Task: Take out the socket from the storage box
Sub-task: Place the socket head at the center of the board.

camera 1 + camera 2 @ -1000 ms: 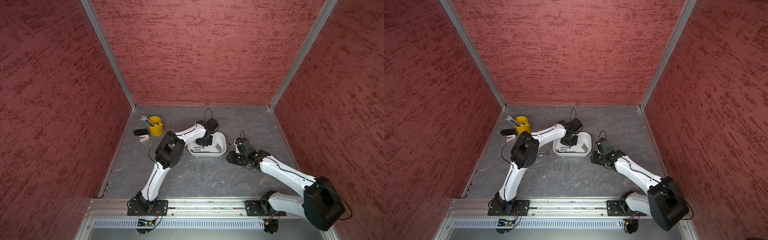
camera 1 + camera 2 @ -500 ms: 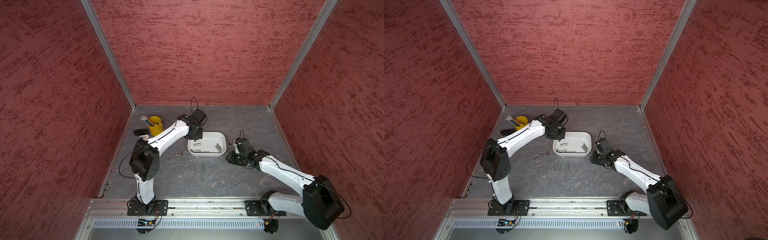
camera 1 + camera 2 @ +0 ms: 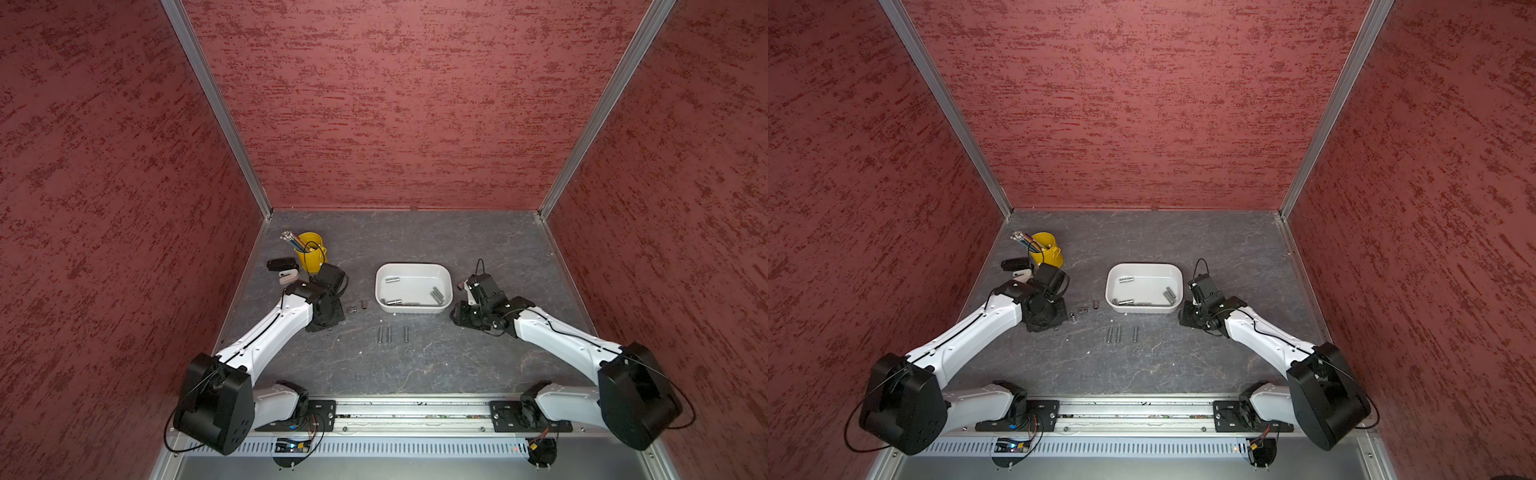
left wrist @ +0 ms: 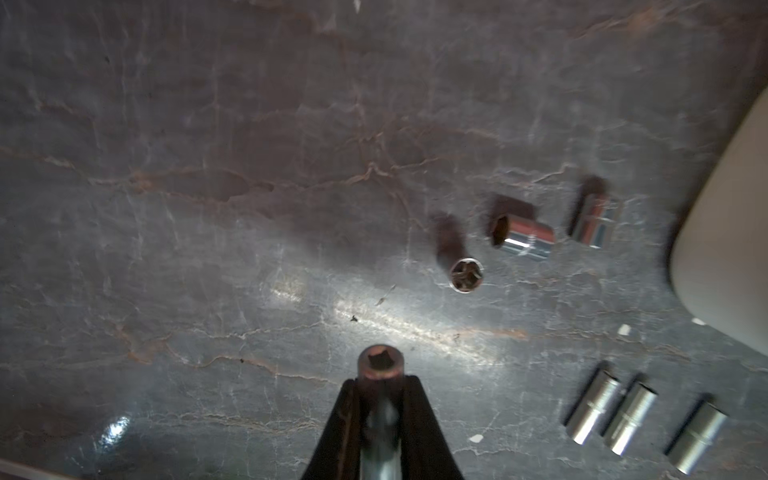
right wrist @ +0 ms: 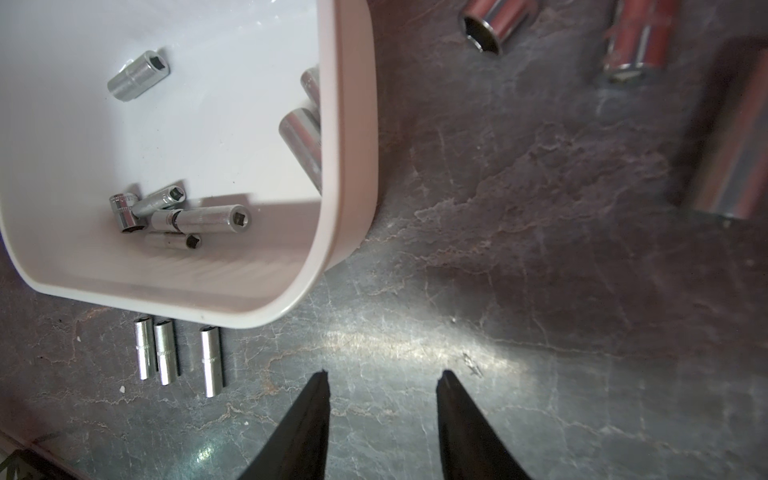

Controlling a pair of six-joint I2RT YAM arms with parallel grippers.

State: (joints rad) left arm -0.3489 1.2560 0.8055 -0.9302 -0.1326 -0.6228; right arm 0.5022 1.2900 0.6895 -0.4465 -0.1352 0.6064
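Grey slate tabletop (image 4: 208, 166), red-walled cell. We find the left gripper (image 4: 380, 378) clenched on one socket (image 4: 380, 363), outside the storage box (image 5: 357, 124) lying to its side; the right gripper (image 5: 384, 376) is released and empty. Risk: if dropped from height, the socket could roll among the loose sockets (image 4: 523, 239) ahead.
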